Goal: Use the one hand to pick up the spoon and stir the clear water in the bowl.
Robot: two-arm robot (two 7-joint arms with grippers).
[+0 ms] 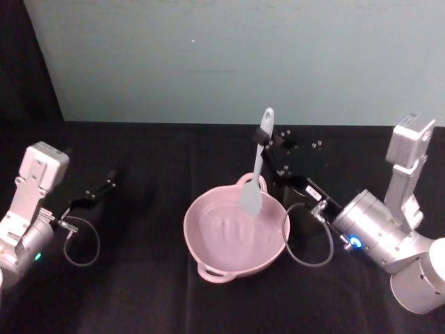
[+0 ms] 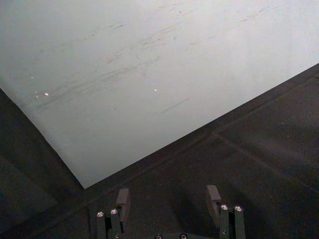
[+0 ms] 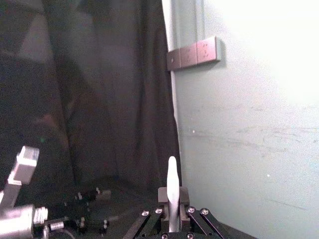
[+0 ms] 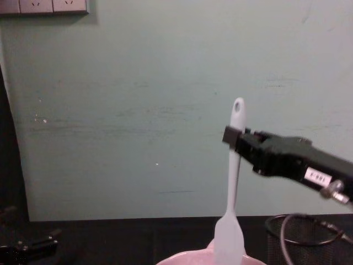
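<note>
Head view: the bowl (image 1: 236, 233) is seen on the black table (image 1: 139, 292) at centre; ripples are visible on the water inside; its loop handle lies at 12 o'clock on the rim. The spoon (image 1: 256, 167) is held nearly upright, its paddle head lowered into the bowl at roughly 1 o'clock, its holed end uppermost. The right gripper (image 1: 270, 142) is clamped on the upper handle, reaching in from 3 o'clock. The left gripper (image 1: 104, 188) is parked well apart at 9 o'clock, low over the table.

Left wrist view: the left gripper (image 2: 168, 199) is shown with its fingers (image 2: 122, 199) spread apart (nothing between them), facing the pale wall (image 2: 124, 74) and dark cloth.

Right wrist view: the right gripper (image 3: 172, 198) is closed on the spoon (image 3: 172, 186), the handle tip rising between the pads.

Chest view: the right gripper (image 4: 230, 136) enters from 3 o'clock and pinches the spoon (image 4: 231, 187) just below its oval hole; the paddle dips in front of the bowl's far rim; a black wire-mesh cup (image 4: 300, 243) stands at 4 o'clock.
</note>
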